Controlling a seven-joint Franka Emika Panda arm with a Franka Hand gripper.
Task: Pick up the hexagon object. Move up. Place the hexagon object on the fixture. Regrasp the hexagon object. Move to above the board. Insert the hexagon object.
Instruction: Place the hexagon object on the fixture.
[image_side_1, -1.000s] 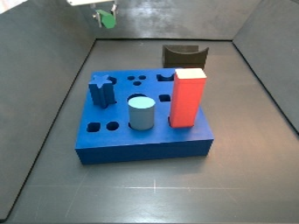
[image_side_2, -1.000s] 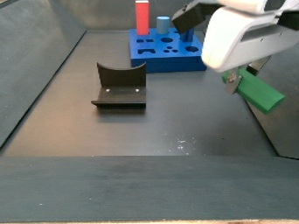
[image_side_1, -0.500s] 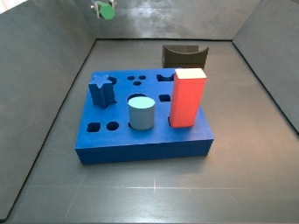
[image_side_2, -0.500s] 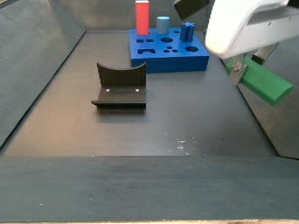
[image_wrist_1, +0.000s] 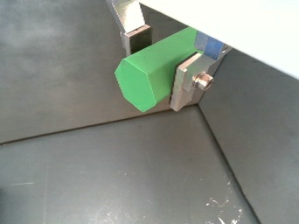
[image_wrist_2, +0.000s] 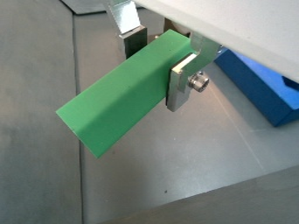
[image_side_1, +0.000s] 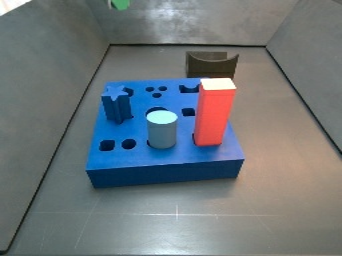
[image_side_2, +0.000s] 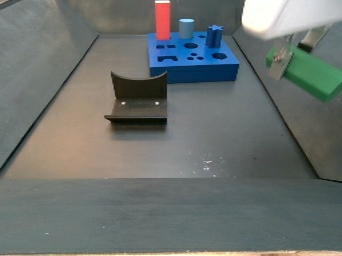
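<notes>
1. One hexagon object (image_wrist_2: 122, 101), a green bar, is up in the air clamped between the gripper's (image_wrist_2: 158, 54) two silver fingers (image_wrist_2: 181, 80), well off the floor near the side wall.
2. One fixture (image_side_2: 136, 98) sits on the floor, apart from the one blue board (image_side_2: 195, 59).
3. On the board: one tall red block (image_side_1: 215, 112), one pale blue cylinder (image_side_1: 162, 129), one dark blue piece (image_side_1: 115, 104).
4. Only a wrist view shows the bar's hexagonal end (image_wrist_1: 138, 83); a side view catches just a green sliver (image_side_1: 120, 4) at the top edge.

gripper (image_side_2: 285, 58) — mostly beyond frame edge
</notes>
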